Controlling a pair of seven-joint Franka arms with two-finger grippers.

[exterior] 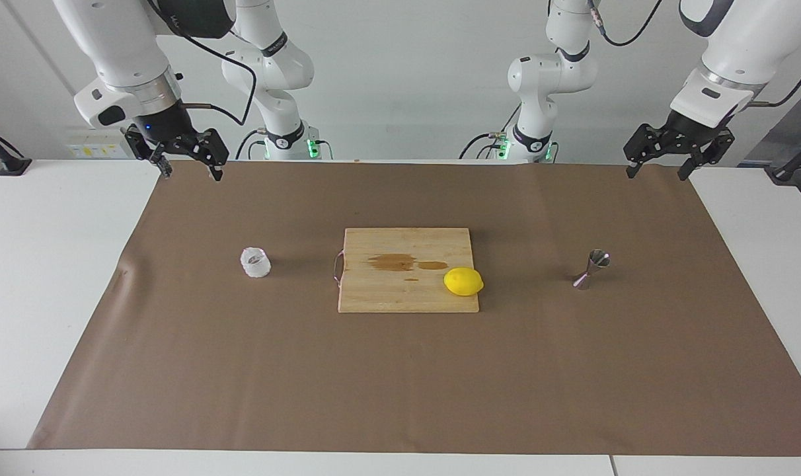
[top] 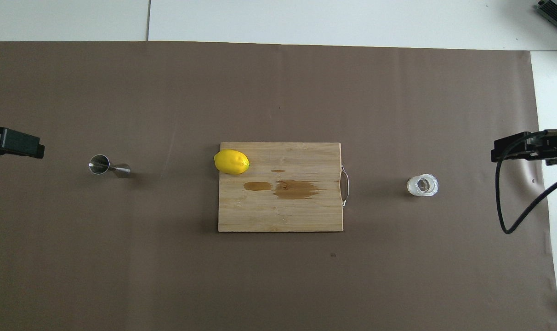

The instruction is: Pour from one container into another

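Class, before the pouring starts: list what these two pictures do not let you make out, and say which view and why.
- Whether the cup holds any liquid: its frosty wall is too small in both views.
- Inside of the jigger: too small in the facing view, only glare in the overhead view.
- Left gripper and right gripper: cut off by the overhead view's side edges.
- The dark stains on the cutting board: wet or dry is unclear.

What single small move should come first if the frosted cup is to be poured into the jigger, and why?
Probably lower the right gripper to the cup. Both grippers hang open and empty high over the mat's left and right side edges; the cup stands at the right arm's end, the jigger at the left gripper's end, untouched.
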